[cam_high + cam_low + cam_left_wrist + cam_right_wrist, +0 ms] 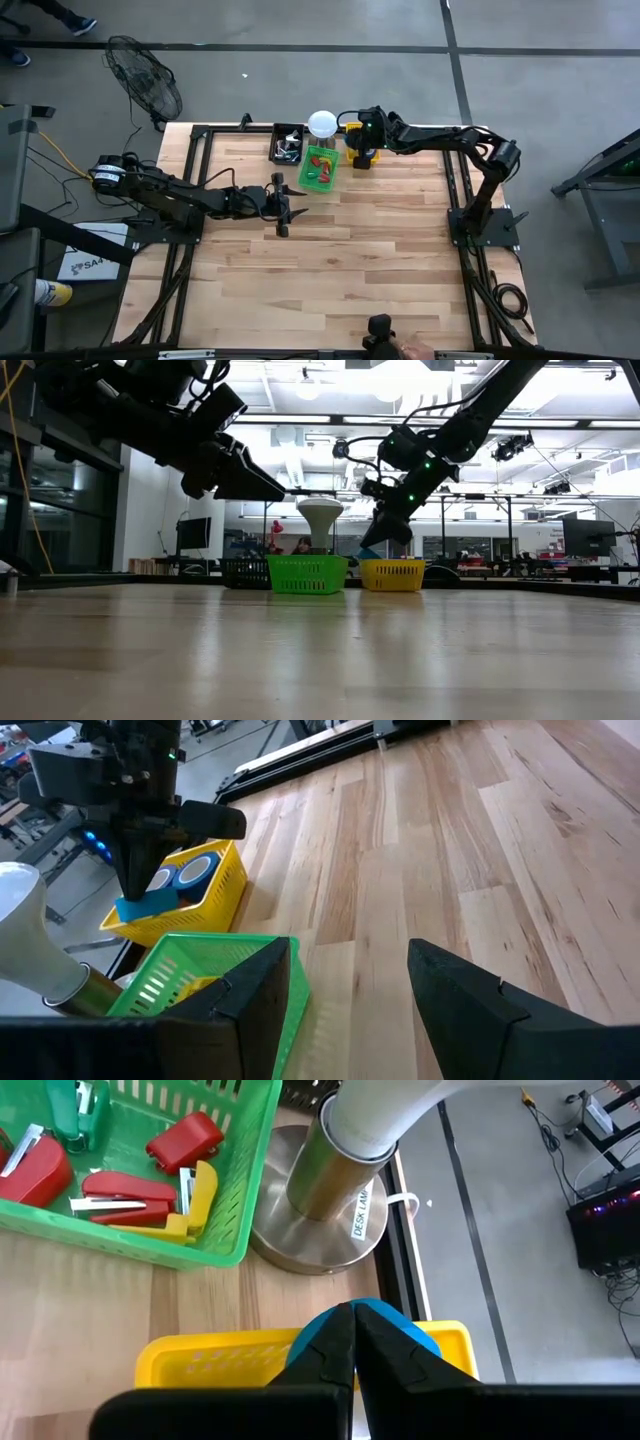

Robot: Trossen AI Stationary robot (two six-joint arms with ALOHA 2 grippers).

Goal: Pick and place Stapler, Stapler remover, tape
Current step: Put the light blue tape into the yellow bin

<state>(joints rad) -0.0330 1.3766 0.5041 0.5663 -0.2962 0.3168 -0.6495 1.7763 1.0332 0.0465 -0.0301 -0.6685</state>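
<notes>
My right gripper [354,1342] is shut on a blue tape roll [365,1318] and hovers over the yellow basket [362,156] at the table's far edge. Two more blue tape rolls [195,870] lie inside that basket. To its left, the green basket [320,168] holds red and yellow staplers [150,1195]. My left gripper [350,990] is open with nothing between its fingers, raised above the table just near-left of the green basket [200,982]. Which thing is the stapler remover I cannot tell. My right gripper pinches the blue tape roll between its two fingertips [135,870], slanting down from the table's right. The roll [150,907] hangs below the fingers at the height of the yellow basket's rim [225,855]. I cannot tell whether it touches the basket.
A white desk lamp on a round metal base [320,1210] stands at the far edge between the baskets. A black basket [288,146] of small light things sits left of the lamp. The wooden tabletop [340,270] stretches toward the near edge.
</notes>
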